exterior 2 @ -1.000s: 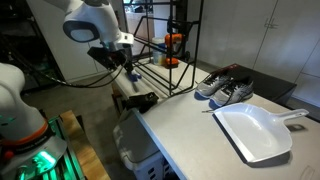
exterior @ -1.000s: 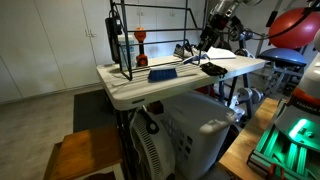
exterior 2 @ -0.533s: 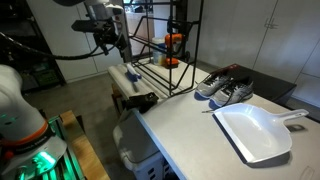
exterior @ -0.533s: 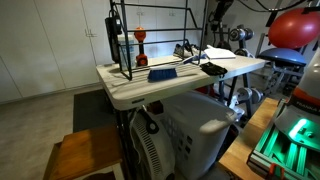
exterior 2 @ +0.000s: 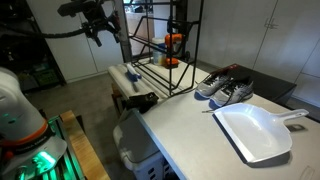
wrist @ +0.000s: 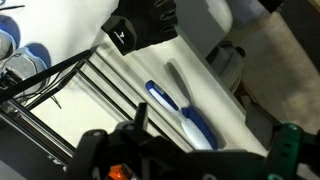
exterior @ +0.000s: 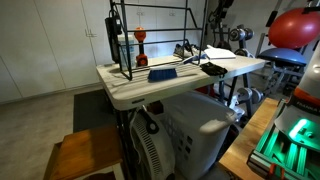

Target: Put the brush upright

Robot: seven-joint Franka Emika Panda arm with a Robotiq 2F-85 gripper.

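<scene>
The brush [wrist: 182,112] has a white body, a blue handle part and dark bristles along one side. It lies flat on the white table [exterior: 130,90] beside the black wire rack [exterior: 150,40]. It also shows in both exterior views [exterior: 163,73] [exterior 2: 128,76]. My gripper [exterior 2: 100,27] hangs well above the table's end, over the brush, not touching it. In the wrist view the gripper [wrist: 210,128] has its fingers spread apart with nothing between them, and the brush lies far below.
A red-orange round-topped item [exterior 2: 172,42] stands inside the rack. A pair of shoes [exterior 2: 225,88] and a white dustpan [exterior 2: 255,132] lie further along the table. A flat black object [exterior: 213,69] lies near the table edge. A white appliance [exterior: 190,130] stands below.
The arm has risen from just above the brush to high over the table's end. The brush has not moved.
</scene>
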